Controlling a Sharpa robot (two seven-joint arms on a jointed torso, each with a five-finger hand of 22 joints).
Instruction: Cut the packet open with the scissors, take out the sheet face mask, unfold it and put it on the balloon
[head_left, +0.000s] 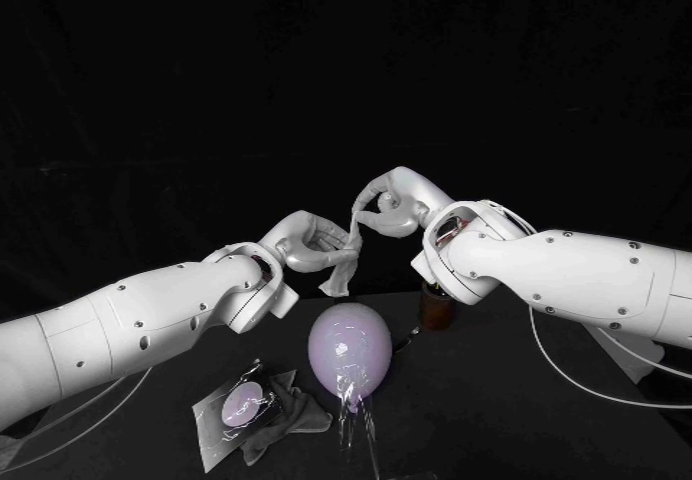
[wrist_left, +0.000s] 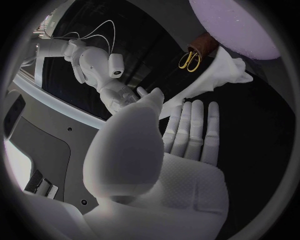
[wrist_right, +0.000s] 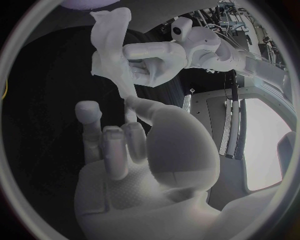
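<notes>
Both hands are raised above the table with the white sheet face mask (head_left: 346, 262) between them. My right hand (head_left: 389, 208) pinches the mask's upper end, and the mask (wrist_right: 110, 46) runs down to its fingertips (wrist_right: 129, 102). My left hand (head_left: 309, 244) is part open at the mask lower down, and the crumpled lower part (wrist_left: 219, 75) hangs past its fingers (wrist_left: 190, 131). The mask is still bunched and twisted. Below the hands, the purple balloon (head_left: 351, 345) stands on the table. The scissors (wrist_left: 189, 60), with gold handles, sit in a brown holder (head_left: 436, 306).
The cut-open packet (head_left: 238, 410) lies flat on the black table at the front left. A clear stand or film (head_left: 356, 428) sits under the balloon's front end. Cables trail beside both arms.
</notes>
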